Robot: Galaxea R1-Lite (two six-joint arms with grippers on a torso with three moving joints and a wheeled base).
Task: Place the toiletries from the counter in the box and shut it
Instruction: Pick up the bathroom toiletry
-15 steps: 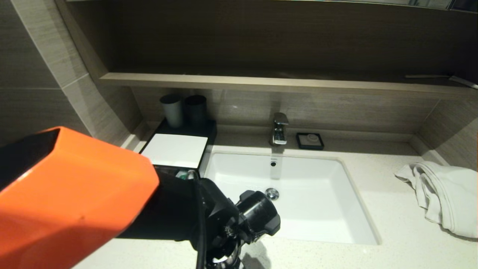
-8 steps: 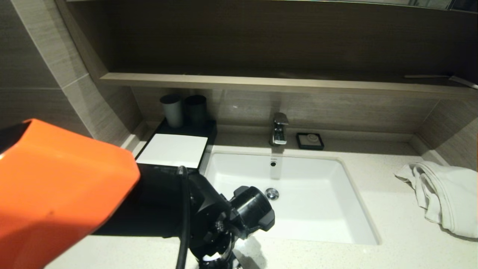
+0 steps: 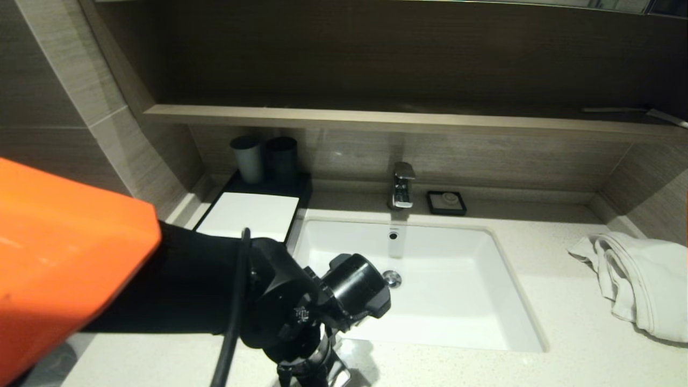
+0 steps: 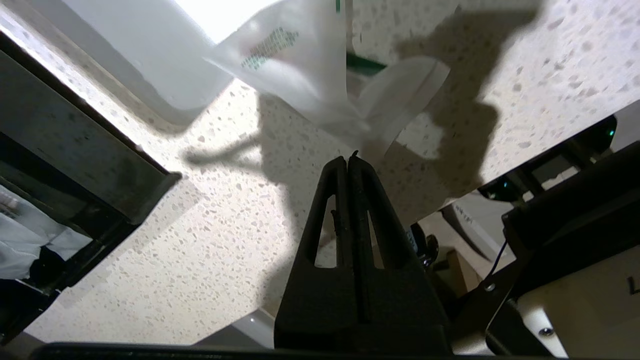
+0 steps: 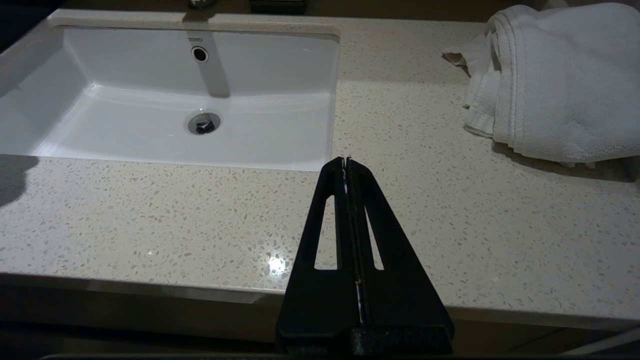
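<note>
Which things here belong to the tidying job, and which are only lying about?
Job: packets, pinched in the shut left pincer; black box, drawer open; counter.
Lying about: cups, tap, soap dish, towel, sink; right pincer, shut, parked over the counter.

speckled off-white counter (image 5: 425, 210), white sink (image 5: 165, 100), white towel (image 5: 555, 80), orange-black arm (image 3: 70, 258).

Both end effectors (image 4: 348, 159) (image 5: 346, 160) closed — left arm extended.
</note>
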